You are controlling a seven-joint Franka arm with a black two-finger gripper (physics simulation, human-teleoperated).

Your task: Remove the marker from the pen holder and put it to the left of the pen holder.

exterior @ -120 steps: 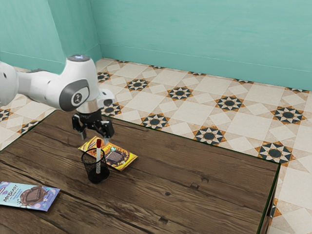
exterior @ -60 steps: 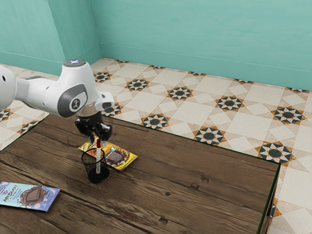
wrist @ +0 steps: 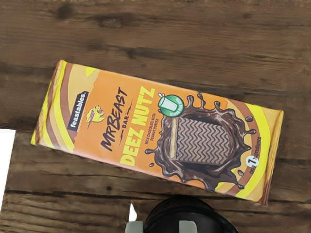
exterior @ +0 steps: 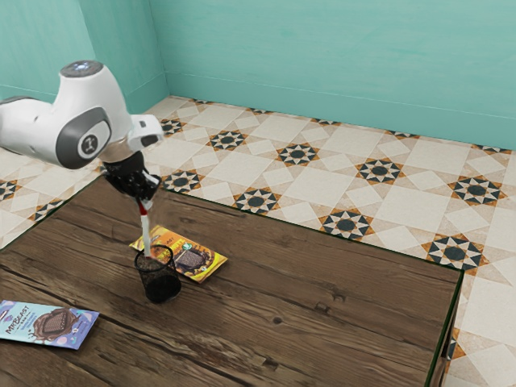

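dark wooden table [exterior: 339, 339]; marker [exterior: 147, 232] upright-ish, red end pinched between the jaws

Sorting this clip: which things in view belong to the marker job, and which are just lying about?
Part of the job:
- marker, held upright-ish by its red end
- pen holder
- hand, shut on the marker

Just lying about:
- orange chocolate bar
- blue-and-purple chocolate bar
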